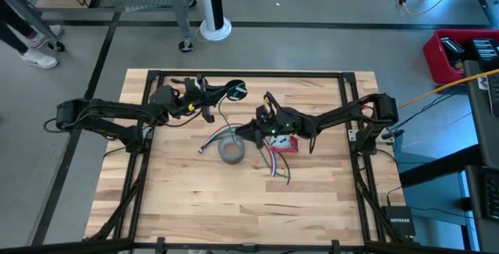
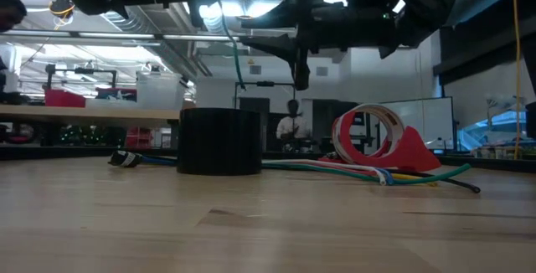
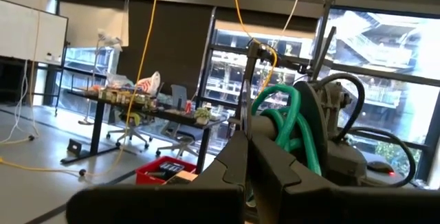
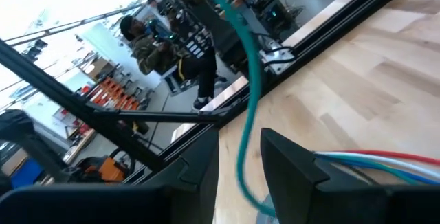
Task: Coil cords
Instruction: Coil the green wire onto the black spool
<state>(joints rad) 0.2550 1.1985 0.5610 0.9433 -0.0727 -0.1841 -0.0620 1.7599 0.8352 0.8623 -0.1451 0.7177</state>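
Green cord (image 1: 226,98) strung between both arms above the worktop (image 1: 187,199). Left claw (image 1: 209,97) pressed together at the far side, a few green loops (image 3: 278,124) gathered at its fingertips, presumably kept there so the wound part stays put while more is fed on. Right claw (image 1: 261,123) near the middle, fingers (image 4: 292,162) apart with the cord (image 4: 249,107) running down through the gap, not pinched; likely set that way to guide the strand, not to hold it. Cord seen in the low view hanging from the raised arms (image 2: 228,30), clear of the wood. Grey tape roll (image 1: 231,150) lying just below the right claw, a red tape dispenser (image 1: 285,144) beside it, and a bundle of loose wires (image 1: 279,167) of several colours trailing across the boards, untouched. Coil judged only partly wound, since a long stretch spans the two claws. Next move probably a closing of the right fingers on the strand to carry another turn across.
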